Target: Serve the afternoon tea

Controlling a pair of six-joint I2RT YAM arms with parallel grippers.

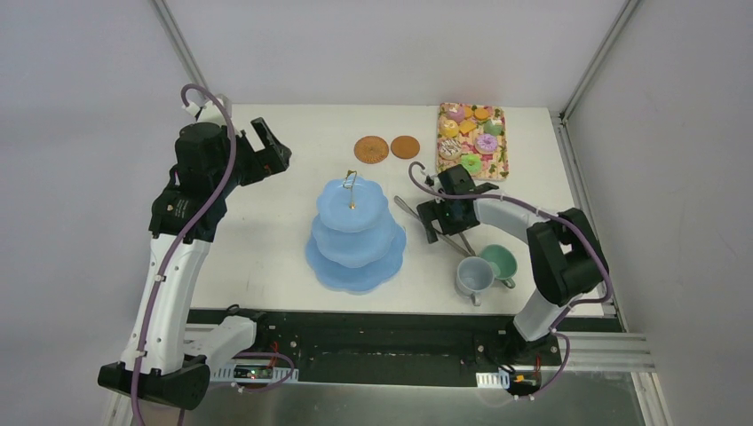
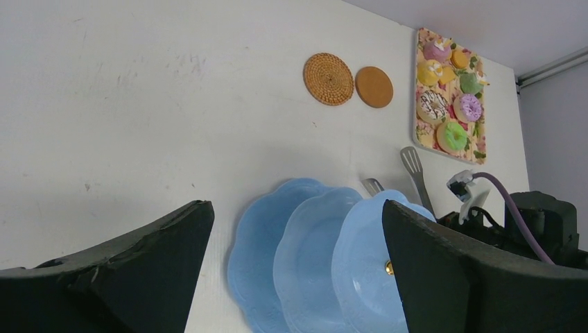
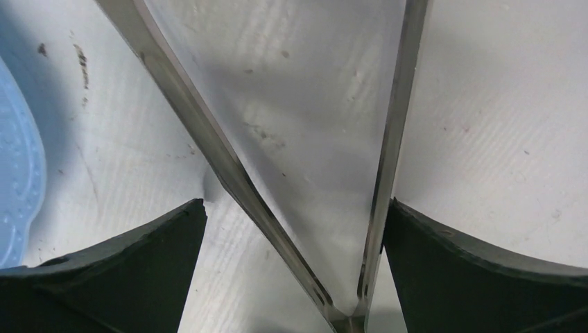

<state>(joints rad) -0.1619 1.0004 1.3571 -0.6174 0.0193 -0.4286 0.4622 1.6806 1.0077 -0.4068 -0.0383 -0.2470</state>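
Observation:
The light-blue three-tier stand (image 1: 355,235) stands mid-table with bare tiers; it also shows in the left wrist view (image 2: 312,257). Donuts (image 1: 486,142) and orange biscuits (image 1: 468,126) lie on the floral tray (image 1: 500,162) at the back right. Two brown coasters (image 1: 371,149) (image 1: 405,147) lie left of the tray. A grey-blue cup (image 1: 475,275) and a green cup (image 1: 499,262) stand at the front right. My left gripper (image 1: 266,146) is open, empty and raised at the back left. My right gripper (image 1: 441,217) is open and low over the metal tongs (image 3: 208,139), whose two arms lie between its fingers.
The tongs (image 1: 407,209) lie on the table between the stand and the cups, close to the stand's right rim (image 3: 17,173). The table's right edge runs just beyond the tray and cups.

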